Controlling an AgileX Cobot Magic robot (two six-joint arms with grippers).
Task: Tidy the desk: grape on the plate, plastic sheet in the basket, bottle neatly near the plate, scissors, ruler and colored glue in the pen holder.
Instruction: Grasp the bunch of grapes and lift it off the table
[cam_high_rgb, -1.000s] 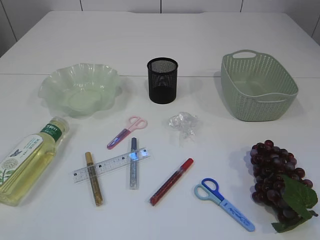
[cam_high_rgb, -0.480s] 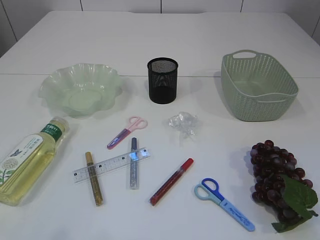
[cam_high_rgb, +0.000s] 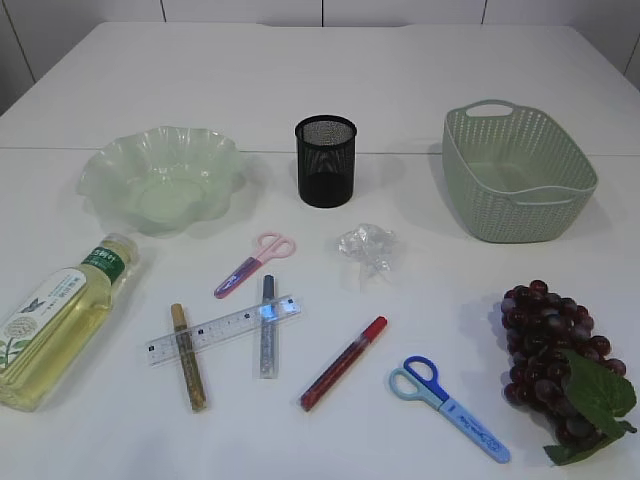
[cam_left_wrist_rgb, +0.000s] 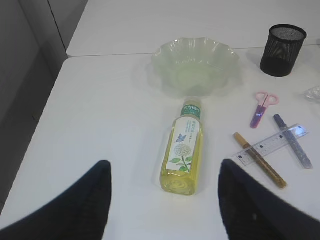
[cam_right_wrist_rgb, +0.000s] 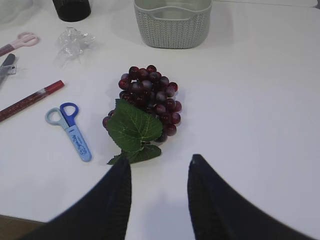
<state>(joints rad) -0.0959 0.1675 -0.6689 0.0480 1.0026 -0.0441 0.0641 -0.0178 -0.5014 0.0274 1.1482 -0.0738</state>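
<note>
Both hands are spread and grasp nothing: left hand (cam_left_wrist_rgb: 162, 200) hovers short of the bottle (cam_left_wrist_rgb: 184, 151), right hand (cam_right_wrist_rgb: 159, 192) short of the grape (cam_right_wrist_rgb: 147, 102).

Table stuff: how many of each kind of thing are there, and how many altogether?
Scissors: 2 (pink, blue)
Glue sticks: 3 (gold, silver, red)
Ruler: 1
Bottle: 1
Grapes: 1
Plastic sheet: 1
Plate: 1
Pen holder: 1
Basket: 1
Total: 12

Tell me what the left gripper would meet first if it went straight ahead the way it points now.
Probably the bottle, lying between the open fingers and ahead of them; the plate lies beyond. Depth is uncertain.
</note>
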